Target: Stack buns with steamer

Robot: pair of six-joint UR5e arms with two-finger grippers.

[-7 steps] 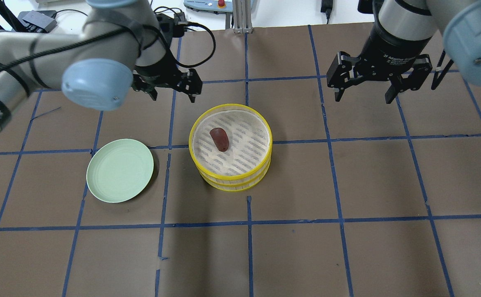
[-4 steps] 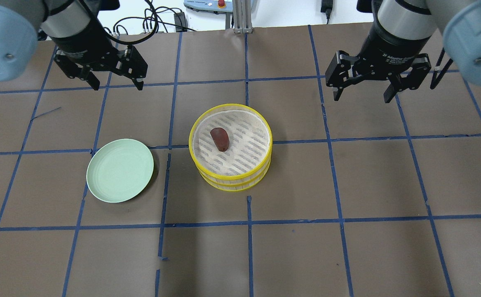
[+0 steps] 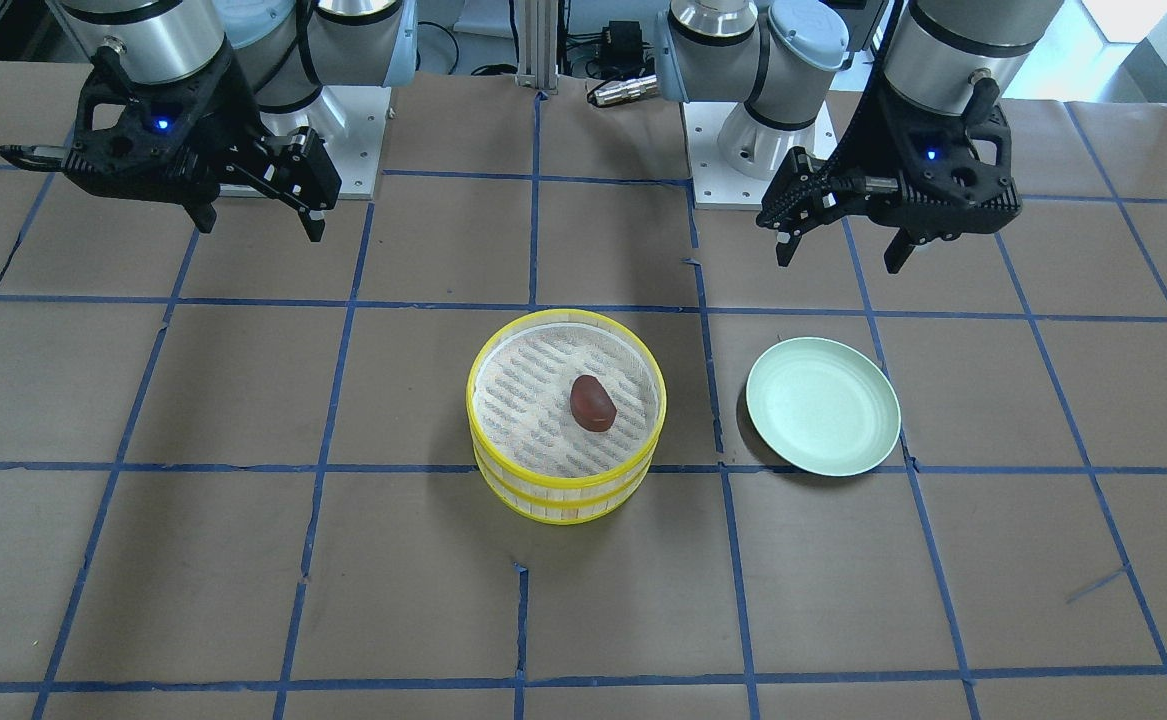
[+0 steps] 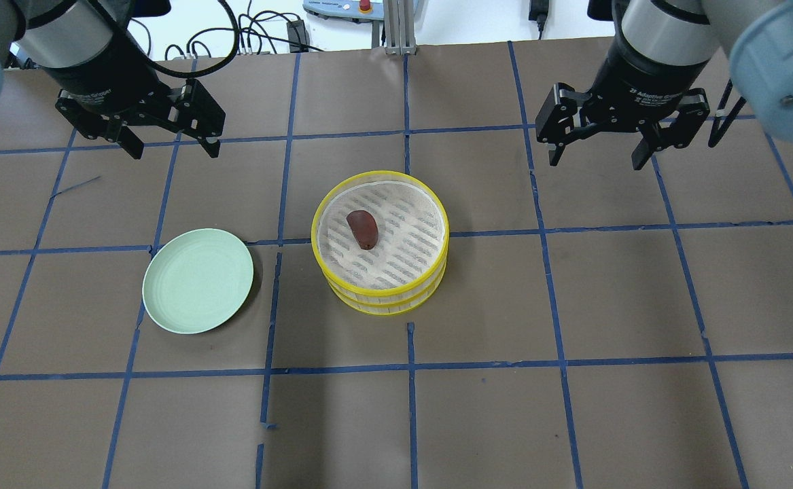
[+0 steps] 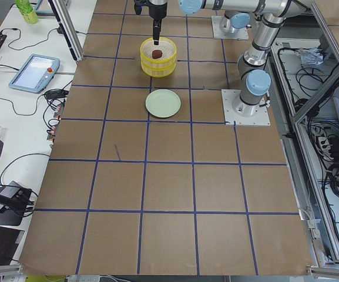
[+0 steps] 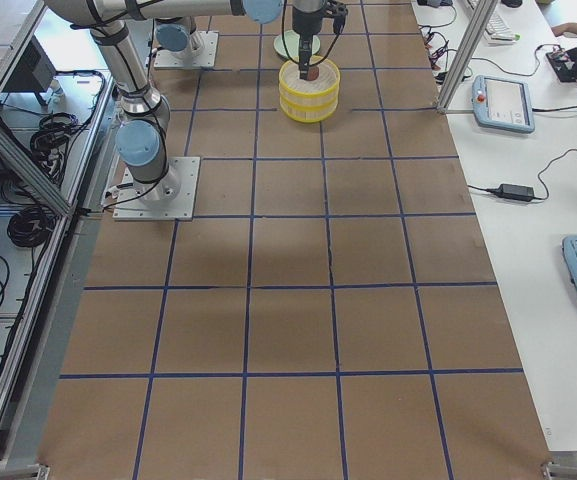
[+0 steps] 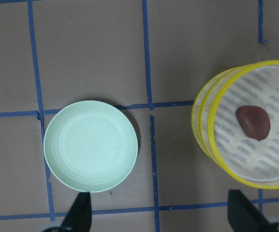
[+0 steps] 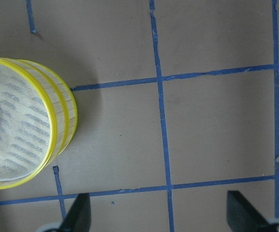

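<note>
A yellow two-tier steamer [image 4: 386, 299] stands at the table's middle, also in the front view [image 3: 563, 495]. The dark reddish-brown bun [image 4: 363, 229] lies on its top tier's liner, seen too in the front view [image 3: 592, 403] and the left wrist view [image 7: 253, 123]. The white bun is not visible. The pale green plate [image 4: 198, 280] lies empty to the steamer's left. My left gripper [image 4: 174, 151] is open and empty, high behind the plate. My right gripper [image 4: 595, 163] is open and empty, behind and right of the steamer.
The brown table carries a grid of blue tape [image 4: 410, 367]. Cables and a control box [image 4: 342, 7] lie past the far edge. The arm bases [image 3: 743, 150] stand at the robot's side. A teach pendant [image 5: 34, 71] lies on the side bench.
My left arm has swung away from the steamer's back left to the far left, over the area behind the plate, still open. The right gripper, bun, steamer and plate have stayed put.
</note>
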